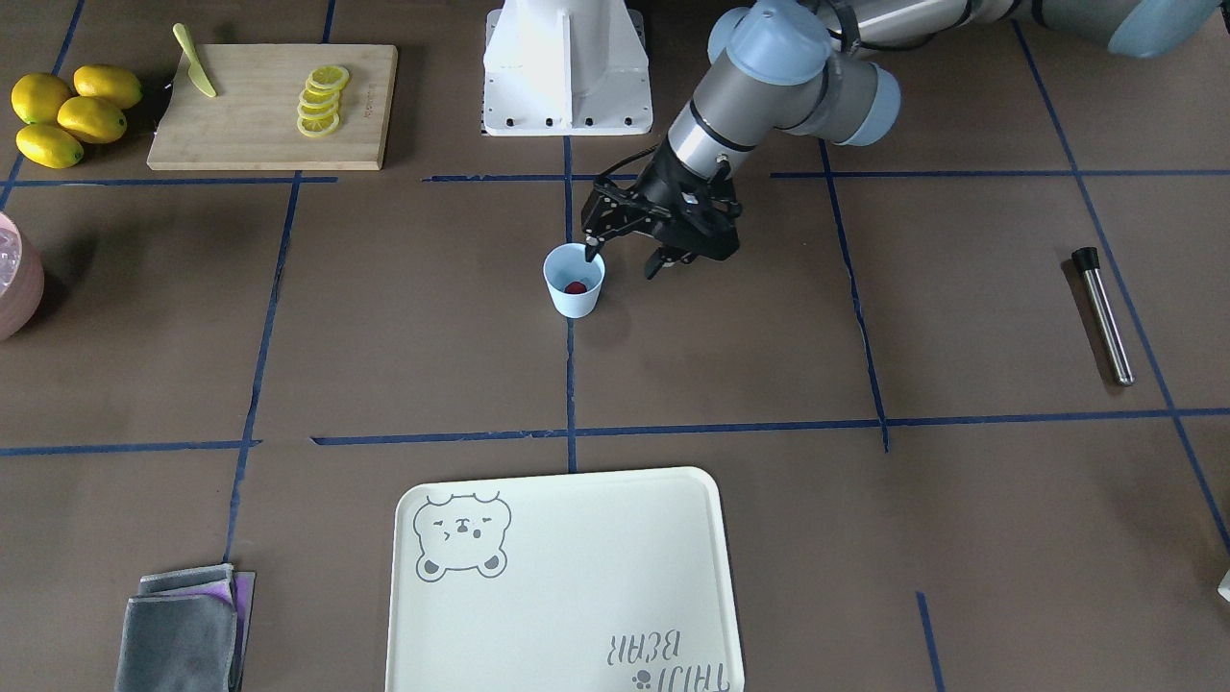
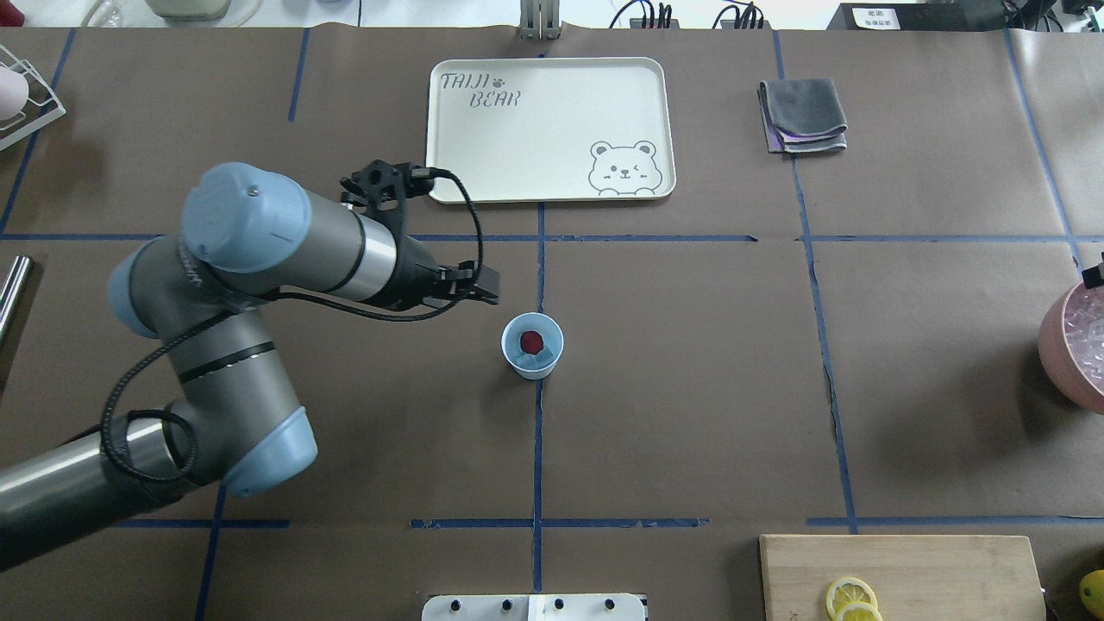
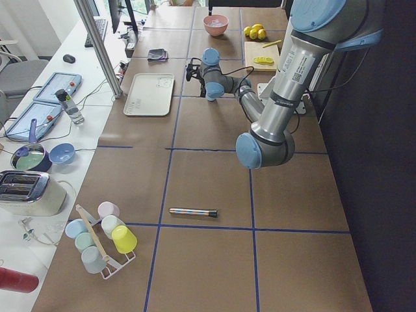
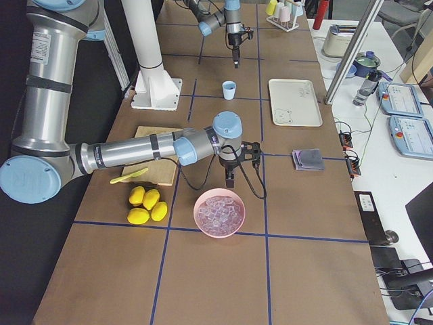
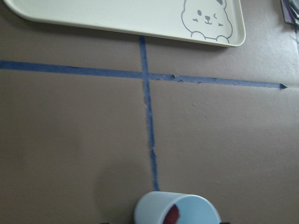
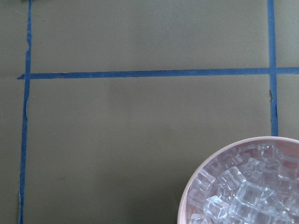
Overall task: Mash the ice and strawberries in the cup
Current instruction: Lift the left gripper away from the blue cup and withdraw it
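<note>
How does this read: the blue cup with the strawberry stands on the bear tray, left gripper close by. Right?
Not quite. The cup, strawberry inside, stands on the table, clear of the bear tray, as the overhead exterior view shows. The left gripper is indeed close by.

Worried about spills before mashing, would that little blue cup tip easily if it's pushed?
Likely tippy: the cup tapers to a narrow base. Probably light, since little beyond a strawberry shows inside. Its smooth wall may slip.
</note>
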`<state>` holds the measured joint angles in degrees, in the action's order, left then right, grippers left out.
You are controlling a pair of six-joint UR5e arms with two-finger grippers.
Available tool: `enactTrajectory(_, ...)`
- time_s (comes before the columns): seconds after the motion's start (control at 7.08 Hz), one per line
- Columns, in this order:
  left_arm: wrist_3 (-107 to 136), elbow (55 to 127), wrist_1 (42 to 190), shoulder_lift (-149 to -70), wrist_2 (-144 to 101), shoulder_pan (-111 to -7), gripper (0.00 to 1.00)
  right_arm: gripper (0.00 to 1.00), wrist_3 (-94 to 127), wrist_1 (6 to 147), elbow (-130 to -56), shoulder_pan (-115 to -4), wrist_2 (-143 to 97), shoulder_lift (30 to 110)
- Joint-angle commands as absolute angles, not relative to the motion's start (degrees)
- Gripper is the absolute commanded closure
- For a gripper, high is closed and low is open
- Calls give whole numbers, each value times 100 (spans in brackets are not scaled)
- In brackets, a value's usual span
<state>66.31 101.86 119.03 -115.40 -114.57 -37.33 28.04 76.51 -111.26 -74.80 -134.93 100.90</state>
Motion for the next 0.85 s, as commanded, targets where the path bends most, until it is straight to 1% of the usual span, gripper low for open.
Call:
enactTrajectory(0.0,5147,10511,11892,-10131,-12319,-4829,17,0,2821,7646,-11118,-7479,-13500,10090)
enactTrajectory(0.14,4211,10399,11865,-9603,-12340,-5191,18,1,2821,7655,-11118,-7479,-13500,10090)
enactTrajectory(0.28,3053,10258,11517,-9311,-12340,-5655,18,0,2830,7655,-11118,-7479,-13500,10090)
enactTrajectory(0.57,1649,9672,10446,-9360,-12357,-6832,18,0,2856,7646,-11136,-7479,-13491,10099)
enactTrajectory(0.71,1652,9268,10494,-9360,-12357,-6994,17,0,2856,7646,-11136,-7479,-13491,10099)
